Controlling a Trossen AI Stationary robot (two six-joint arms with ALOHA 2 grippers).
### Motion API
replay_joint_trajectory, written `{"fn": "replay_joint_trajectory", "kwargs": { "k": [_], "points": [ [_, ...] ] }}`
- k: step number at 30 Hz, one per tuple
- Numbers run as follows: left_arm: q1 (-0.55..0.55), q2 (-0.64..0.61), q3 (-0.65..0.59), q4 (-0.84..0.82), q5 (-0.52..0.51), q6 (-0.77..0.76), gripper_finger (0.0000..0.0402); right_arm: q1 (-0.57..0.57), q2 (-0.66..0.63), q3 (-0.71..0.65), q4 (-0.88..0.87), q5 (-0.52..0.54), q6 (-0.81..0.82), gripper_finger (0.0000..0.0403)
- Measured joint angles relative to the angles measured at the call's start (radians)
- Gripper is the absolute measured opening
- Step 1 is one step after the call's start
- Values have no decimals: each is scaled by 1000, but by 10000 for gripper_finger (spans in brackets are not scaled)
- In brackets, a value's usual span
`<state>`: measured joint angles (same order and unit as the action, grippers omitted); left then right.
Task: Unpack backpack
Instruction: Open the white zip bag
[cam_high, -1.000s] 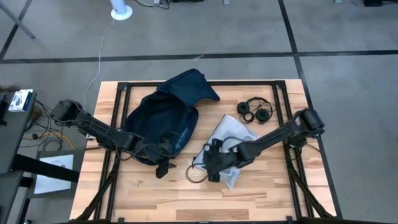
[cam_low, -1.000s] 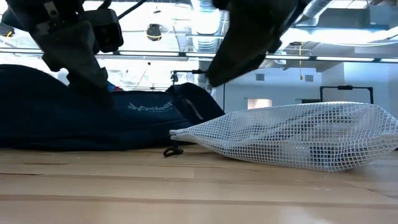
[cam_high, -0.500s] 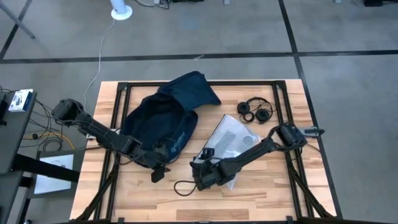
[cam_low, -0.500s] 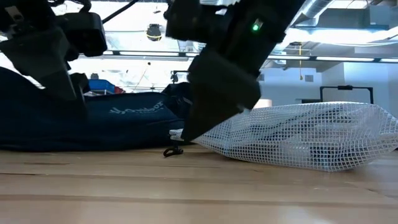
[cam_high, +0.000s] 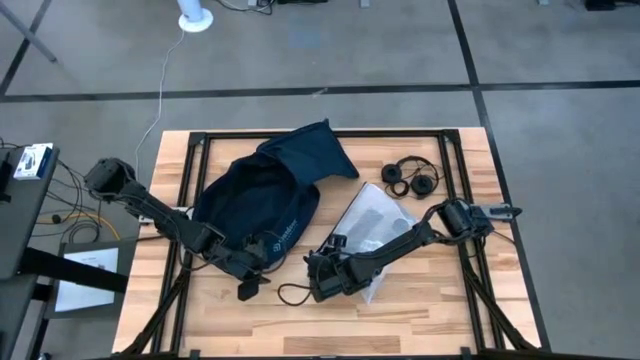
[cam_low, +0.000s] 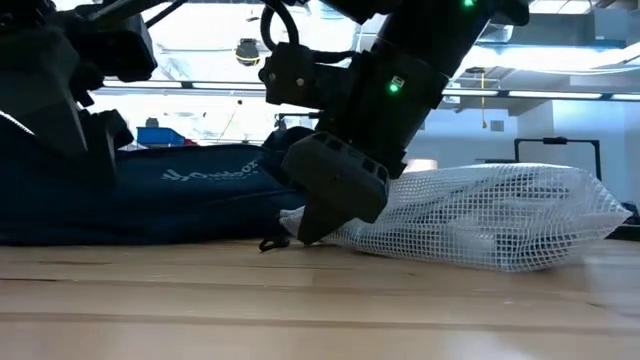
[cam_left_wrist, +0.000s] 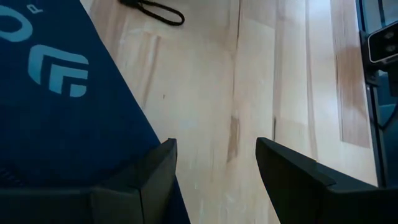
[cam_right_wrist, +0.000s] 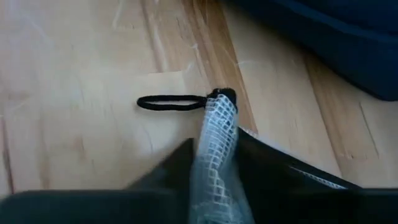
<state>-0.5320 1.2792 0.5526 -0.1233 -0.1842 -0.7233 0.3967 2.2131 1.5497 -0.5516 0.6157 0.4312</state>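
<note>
So here's where we're at, going left to right across the table (cam_high: 420, 310) with the backpack (cam_high: 262, 190) as our reference point. It lies slumped flat on the table's back left part, open flap end toward the back.

Our left gripper (cam_high: 247, 287) hangs at the backpack's front edge, fingers half open and holding nothing; the left wrist view shows bare wood between them and navy fabric alongside one finger.

Just right of the backpack's front corner is our right gripper (cam_high: 318, 284), and its fingers are pinched onto the corner of the white mesh bag (cam_high: 375, 225). In the right wrist view we see the mesh bunched up between the two fingers, with the bag's black cord loop (cam_right_wrist: 171, 102) lying flat on the wood just past the tips. The rest of the mesh bag stretches away to the backpack's right. Further right and toward the back sit the headphones (cam_high: 411, 177), well apart from everything.

For doing this bit well, we reckon the grip is the weak spot: it's only a thin fold of netting, so we'd drag it slowly and low, away from the backpack, rather than yank. Keeping the left gripper by the backpack as an anchor seems smart if the fabric starts following.
</note>
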Motion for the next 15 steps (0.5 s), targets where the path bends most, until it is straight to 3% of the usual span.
{"fn": "replay_joint_trajectory", "kwargs": {
  "k": [1, 3, 9, 15],
  "points": [
    [-1, 0, 0, -1, -5, 0, 207, 0, -1, 0, 0, -10, 3, 38],
    [-1, 0, 0, -1, -12, 0, 207, 1, -15, 0, -5, -40, 7, 14],
    [-1, 0, 0, 1, -60, 0, 207, 17, -152, 0, -128, -95, 103, 1],
    [-1, 0, 0, 2, -136, 7, 207, 37, -385, 0, -220, -168, 174, 0]
  ]
}}
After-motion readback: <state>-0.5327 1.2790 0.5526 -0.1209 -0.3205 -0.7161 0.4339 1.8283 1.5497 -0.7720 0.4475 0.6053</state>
